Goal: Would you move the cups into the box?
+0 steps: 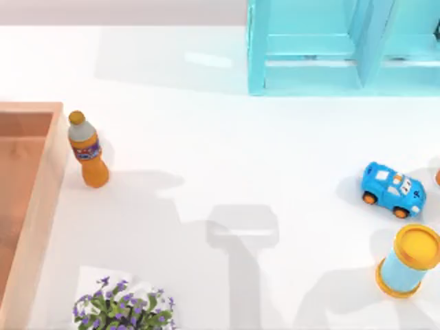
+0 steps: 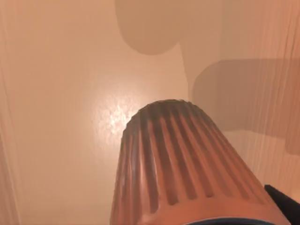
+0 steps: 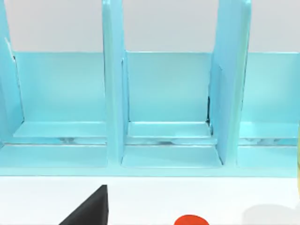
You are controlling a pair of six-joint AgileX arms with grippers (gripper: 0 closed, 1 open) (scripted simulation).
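Overhead, the large light-wood box (image 1: pixel 42 180) with thick pale rims and an orange-tan inside sits at the table's left edge, partly cut off by the frame. Just beside its right rim stands an orange plastic drink bottle (image 1: pixel 87 151) with a yellow cap and a dark label. A turquoise shelf frame (image 1: pixel 330 48) with upright dividers occupies the far right of the white table (image 1: pixel 220 158). Toward the right side are a small blue toy car (image 1: pixel 392 190) with orange wheels and, nearer the front, a light blue cylinder (image 1: pixel 408 262) with yellow lid and base, upright on the table. A potted plant with purple flowers (image 1: pixel 124 309) pokes in at the front left.

From the left wrist view, the dark brown tapered cup (image 2: pixel 187 168) with a ribbed coppery side looms close to the camera, above the box's orange-tan floor (image 2: pixel 61 117), so this cup is inside or directly over the box; whether it touches the floor cannot be told. The left gripper's grasp cannot be told.

From the right wrist view, the turquoise shelf frame (image 3: pixel 164 103) faces the camera across the white table, with a dark fingertip (image 3: pixel 91 208) of the right gripper low in the frame and a red-orange object (image 3: pixel 191 220) peeking in near it. Whether the right gripper is spread or closed cannot be told.
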